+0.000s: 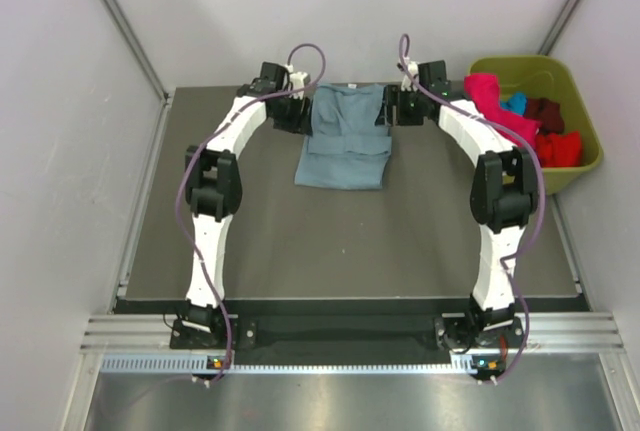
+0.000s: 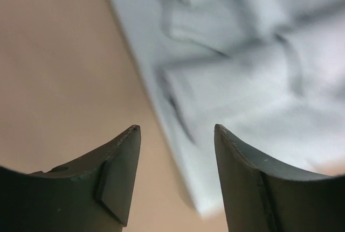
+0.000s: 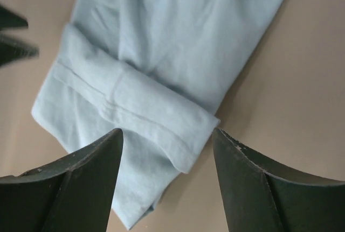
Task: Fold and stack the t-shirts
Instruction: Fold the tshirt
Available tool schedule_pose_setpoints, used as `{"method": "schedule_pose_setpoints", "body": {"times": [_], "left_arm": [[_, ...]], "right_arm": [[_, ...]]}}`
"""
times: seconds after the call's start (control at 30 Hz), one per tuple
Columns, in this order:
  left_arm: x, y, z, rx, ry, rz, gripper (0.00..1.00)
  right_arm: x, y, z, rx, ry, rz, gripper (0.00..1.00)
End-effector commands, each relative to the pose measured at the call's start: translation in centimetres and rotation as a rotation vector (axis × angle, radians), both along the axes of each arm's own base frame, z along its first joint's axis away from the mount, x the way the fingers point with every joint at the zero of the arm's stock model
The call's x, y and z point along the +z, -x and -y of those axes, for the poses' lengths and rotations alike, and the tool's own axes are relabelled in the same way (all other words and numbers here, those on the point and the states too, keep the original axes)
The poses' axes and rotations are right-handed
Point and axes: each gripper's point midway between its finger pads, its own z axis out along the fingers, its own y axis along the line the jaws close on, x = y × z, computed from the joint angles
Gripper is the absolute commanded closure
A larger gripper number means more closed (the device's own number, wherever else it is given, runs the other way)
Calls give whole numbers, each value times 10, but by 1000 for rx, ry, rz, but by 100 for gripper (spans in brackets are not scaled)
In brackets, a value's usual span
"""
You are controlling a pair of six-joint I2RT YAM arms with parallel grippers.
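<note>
Top external view: dark grey table [image 1: 300,251] boxed in by pale walls, olive-green bin [image 1: 530,63] of bright tees [image 1: 497,101] at far right. Grey-blue t-shirt [image 1: 345,146] lies folded at far centre. Both arms arch forward, left gripper [image 2: 177,129] and right gripper [image 3: 167,132] flanking its far end, jaws parted, gripping nothing, cloth beneath.

A dark grey counter [image 1: 300,241] sits between plain white walls [image 1: 60,151], with a metal rail [image 1: 130,333] along its near edge.
</note>
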Motion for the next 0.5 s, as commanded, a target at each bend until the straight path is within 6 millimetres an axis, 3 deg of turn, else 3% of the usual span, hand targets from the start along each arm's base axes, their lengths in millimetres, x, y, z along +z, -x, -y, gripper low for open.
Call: {"method": "schedule_pose_setpoints", "body": {"times": [0.0, 0.17, 0.47], "left_arm": [[94, 29, 20, -62, 192, 74, 37], [59, 67, 28, -92, 241, -129, 35], [2, 93, 49, -109, 283, -313, 37]], "right_arm": [[69, -7, -21, 55, -57, 169, 33], [65, 18, -66, 153, -153, 105, 33], [24, 38, -99, 213, -209, -26, 33]]}}
